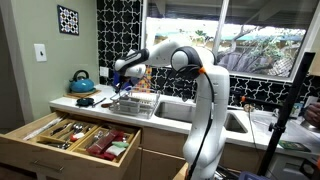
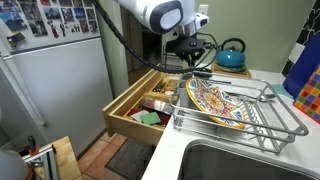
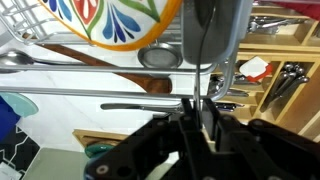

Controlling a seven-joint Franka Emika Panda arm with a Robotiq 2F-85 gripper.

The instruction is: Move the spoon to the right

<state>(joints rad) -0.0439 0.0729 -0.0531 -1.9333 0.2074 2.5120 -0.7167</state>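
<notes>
In the wrist view my gripper [image 3: 203,112] is closing on the thin handle of a metal spoon [image 3: 214,35], which reaches to the dish rack's grey cutlery holder. The spoon stands in the holder of the wire dish rack [image 3: 90,92] next to the open drawer. In both exterior views the gripper [image 1: 122,76] [image 2: 190,58] hovers over the drawer-side end of the dish rack [image 1: 135,104] [image 2: 240,115]. The spoon is too small to make out there.
A colourful plate [image 2: 212,100] [image 3: 110,20] lies in the rack, with another metal spoon [image 3: 160,58] and a wooden spoon [image 3: 140,82] under it. An open cutlery drawer [image 1: 75,135] [image 2: 150,105] is below. A teal kettle [image 1: 82,82] [image 2: 231,55] and the sink [image 1: 175,112] stand nearby.
</notes>
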